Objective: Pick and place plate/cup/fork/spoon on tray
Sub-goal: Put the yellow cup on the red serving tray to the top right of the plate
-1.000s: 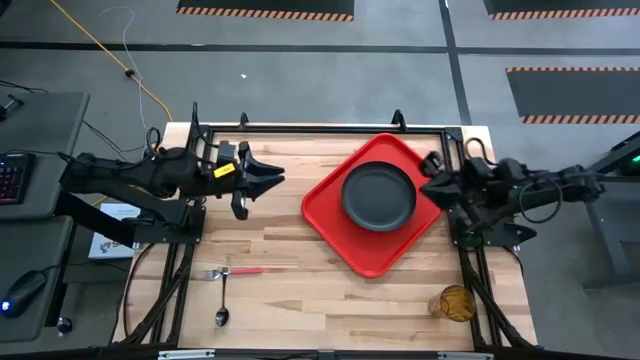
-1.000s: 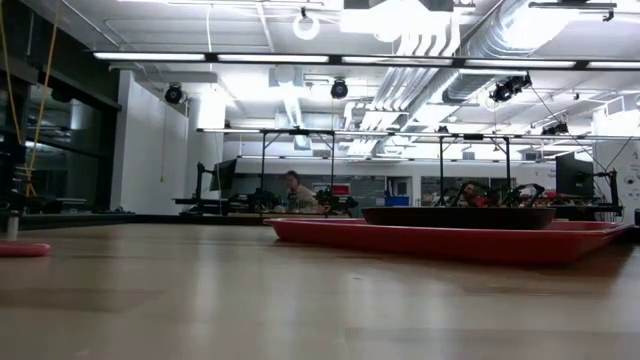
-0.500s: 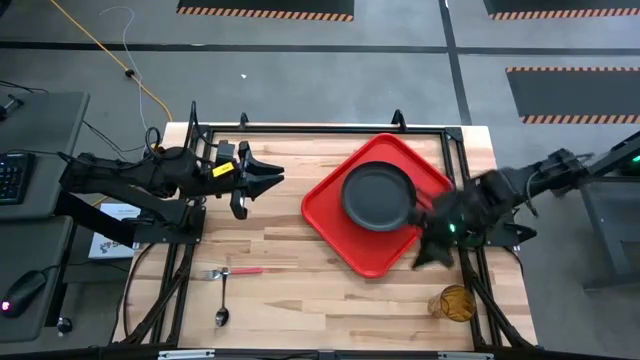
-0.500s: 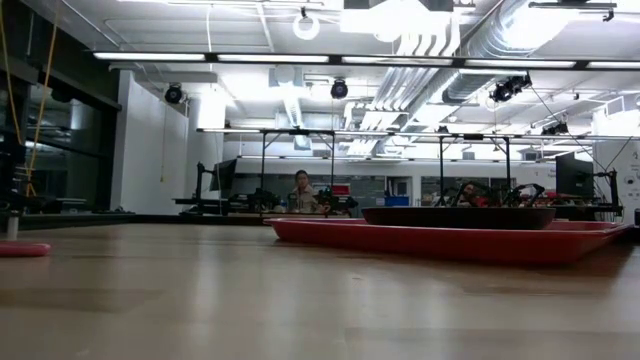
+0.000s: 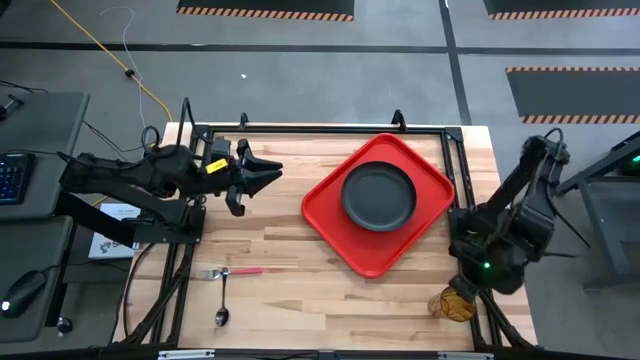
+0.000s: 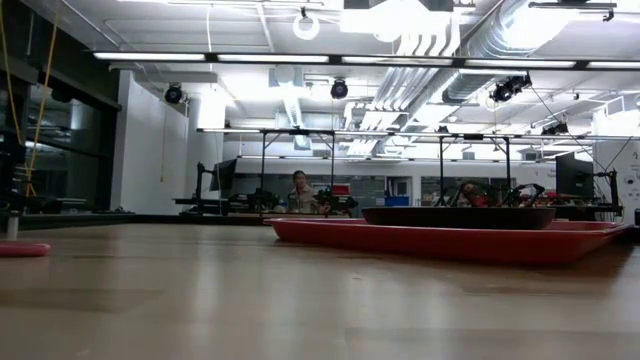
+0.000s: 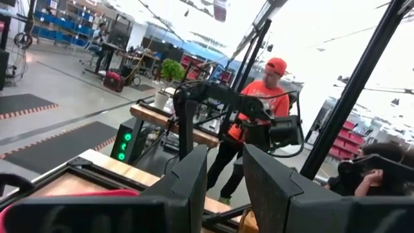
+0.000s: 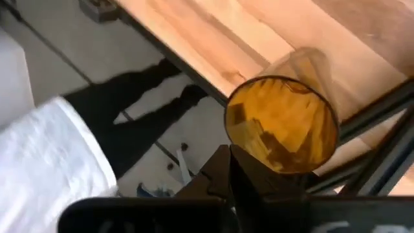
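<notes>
The right arm is folding down at the table's edge, its gripper [image 8: 233, 169] hanging just above the upright cup [image 8: 283, 126], fingers pressed together. The tray [image 5: 335, 232] with the plate [image 5: 379, 196] is lying beside it. The left gripper [image 5: 262, 175] is waiting, 2 fingers spread.

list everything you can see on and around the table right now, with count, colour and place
tray: one, red, on the table's right half
plate: one, dark grey, on the tray
cup: one, amber, upright at the table's near right corner
fork: one, red handle, near left of the table
spoon: one, dark, beside the fork
table: one, light wood
person: one, orange shirt and red cap, beyond the table
left end effector: one, dark, above the far left of the table, empty
right end effector: one, dark, just above the cup
</notes>
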`<state>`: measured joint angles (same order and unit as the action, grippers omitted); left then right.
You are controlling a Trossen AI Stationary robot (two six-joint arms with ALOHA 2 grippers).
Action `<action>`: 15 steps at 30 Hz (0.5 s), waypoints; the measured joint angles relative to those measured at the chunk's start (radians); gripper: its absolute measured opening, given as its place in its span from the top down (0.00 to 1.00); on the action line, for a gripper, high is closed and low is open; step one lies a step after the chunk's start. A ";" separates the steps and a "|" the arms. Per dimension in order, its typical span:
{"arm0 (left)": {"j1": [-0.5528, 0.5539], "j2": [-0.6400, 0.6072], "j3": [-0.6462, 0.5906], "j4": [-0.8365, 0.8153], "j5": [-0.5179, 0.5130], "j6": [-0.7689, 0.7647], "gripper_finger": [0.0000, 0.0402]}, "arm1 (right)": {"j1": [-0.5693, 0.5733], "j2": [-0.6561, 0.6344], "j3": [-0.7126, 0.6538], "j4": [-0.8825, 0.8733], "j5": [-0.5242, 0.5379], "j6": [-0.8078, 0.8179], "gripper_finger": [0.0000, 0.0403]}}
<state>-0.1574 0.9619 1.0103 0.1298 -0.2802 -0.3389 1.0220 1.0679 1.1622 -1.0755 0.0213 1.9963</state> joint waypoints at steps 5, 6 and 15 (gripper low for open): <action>0.000 0.000 0.000 0.003 0.000 0.000 0.78 | 0.040 0.037 0.000 -0.029 0.057 0.075 1.00; 0.000 0.000 0.000 0.004 0.000 0.000 0.78 | 0.041 0.048 0.000 -0.041 0.049 0.088 1.00; 0.000 0.000 0.000 0.003 0.000 0.000 0.78 | 0.041 0.131 0.000 -0.071 0.029 0.098 0.76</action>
<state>-0.1574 0.9619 1.0103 0.1329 -0.2802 -0.3389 1.0626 1.1993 1.1622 -1.1468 0.0505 2.0939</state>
